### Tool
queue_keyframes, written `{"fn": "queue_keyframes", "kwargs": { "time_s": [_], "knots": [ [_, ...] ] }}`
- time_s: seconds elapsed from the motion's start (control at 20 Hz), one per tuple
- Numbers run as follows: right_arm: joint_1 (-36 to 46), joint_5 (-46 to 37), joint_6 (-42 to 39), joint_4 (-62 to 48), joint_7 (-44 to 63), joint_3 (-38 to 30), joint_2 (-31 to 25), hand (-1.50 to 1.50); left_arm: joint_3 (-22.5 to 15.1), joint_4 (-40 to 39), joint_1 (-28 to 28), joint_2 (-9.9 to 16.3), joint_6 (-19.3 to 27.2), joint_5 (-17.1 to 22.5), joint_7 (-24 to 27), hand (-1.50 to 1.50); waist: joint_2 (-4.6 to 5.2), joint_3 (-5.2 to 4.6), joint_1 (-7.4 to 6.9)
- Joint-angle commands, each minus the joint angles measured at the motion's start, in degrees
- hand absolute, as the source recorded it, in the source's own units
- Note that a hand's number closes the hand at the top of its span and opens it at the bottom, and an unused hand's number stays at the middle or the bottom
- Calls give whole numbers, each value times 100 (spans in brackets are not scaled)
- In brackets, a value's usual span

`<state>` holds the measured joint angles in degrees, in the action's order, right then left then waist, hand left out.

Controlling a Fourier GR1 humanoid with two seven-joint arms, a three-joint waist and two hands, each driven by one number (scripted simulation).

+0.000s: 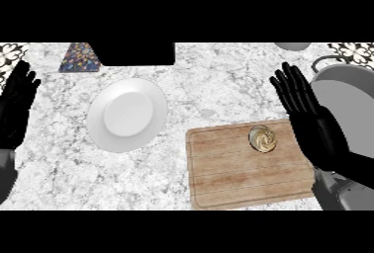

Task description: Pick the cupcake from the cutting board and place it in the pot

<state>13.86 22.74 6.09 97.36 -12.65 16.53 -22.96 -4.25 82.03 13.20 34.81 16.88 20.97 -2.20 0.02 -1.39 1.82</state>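
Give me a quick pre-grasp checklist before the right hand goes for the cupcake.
1. Cupcake on cutting board, upright, near its far right corner: ok.
2. Right hand open, holding nothing, beside the board's right edge: ok.
3. Space above the cupcake free: ok.
4. Pot at right, partly hidden by the right forearm; inside free: cannot tell.
5. Left hand open at left edge, away from the board: ok.
6. Plate apart from the board: ok.

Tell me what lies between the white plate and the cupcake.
In the head view, bare speckled counter, then the cutting board's left part. Nothing else sits between the white plate and the cupcake.
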Motion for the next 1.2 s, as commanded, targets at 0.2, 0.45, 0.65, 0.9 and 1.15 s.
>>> {"fn": "queue_keyframes", "kwargs": {
  "time_s": [0.2, 0.45, 0.65, 0.9, 1.15],
  "knots": [
    [1129, 392, -1896, -2702, -711, -1058, -971, 150, -230, 491, 197, -519, 183, -28, -117, 0, 127, 161, -521],
    [822, -1284, -1228, -3914, -2307, -787, -1096, -150, -483, 646, 319, -827, 281, 10, -389, 0, 145, 178, -509],
    [1136, -1362, -1975, -5054, -3948, -950, -1108, -150, -490, 656, 174, -933, 300, -30, -336, 0, 103, 168, -478],
    [1999, -1743, -2852, -5739, -4333, -892, -1607, -150, -279, 997, -112, -747, 310, -28, -623, 0, 36, 150, -390],
    [2268, -2331, -3510, -5109, -3305, -116, -2264, -150, -219, 839, -12, -808, 253, -14, -607, 0, -2, 132, -275]
  ]
}}
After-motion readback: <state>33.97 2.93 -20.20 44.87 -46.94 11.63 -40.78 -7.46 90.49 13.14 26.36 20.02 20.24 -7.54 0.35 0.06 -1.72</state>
